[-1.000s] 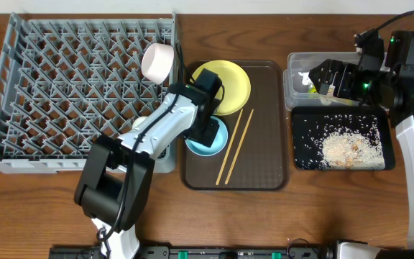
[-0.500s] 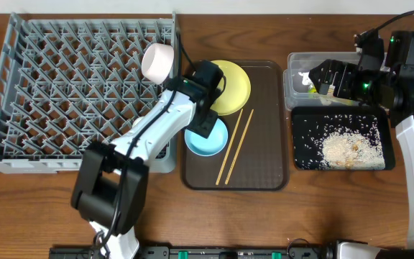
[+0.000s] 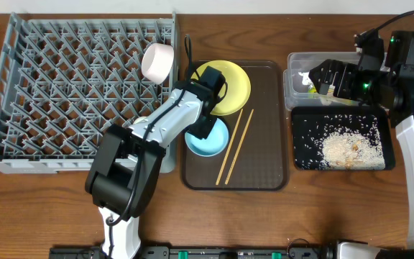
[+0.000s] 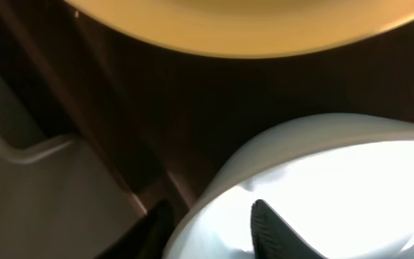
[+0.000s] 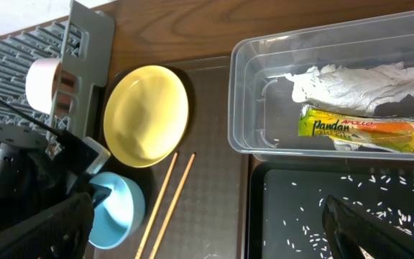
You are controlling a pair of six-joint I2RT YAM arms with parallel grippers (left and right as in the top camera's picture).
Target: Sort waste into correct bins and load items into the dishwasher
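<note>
The grey dish rack (image 3: 70, 86) fills the left of the table, a cream cup (image 3: 157, 61) tilted at its right edge. Beside it lies the dark brown serving tray (image 3: 264, 144), bearing the yellow plate (image 3: 232, 83), the light blue bowl (image 3: 214, 144) and two chopsticks (image 3: 234, 147). At the far right, the black tray (image 3: 388, 164) holds scattered rice (image 3: 343, 147). The clear tub (image 5: 244, 93) above it holds crumpled white paper (image 5: 358, 79) and a green-and-orange wrapper (image 5: 365, 128).

The right gripper (image 3: 320, 78) hangs over the tub, jaws wide and empty. The left gripper (image 4: 210, 229) is down at the bowl.

The likeliest mishap lies in the hold on so thin a rim. A shallow bite could let the bowl swing or slip as it lifts. It could then strike the plate just beside it, or catch on the tray's raised lip on the way to the rack.

The bowl's near rim sits between the left fingertips (image 4: 264, 226), one inside the bowl and one outside. The left wrist view does not show whether they have clamped on it.
</note>
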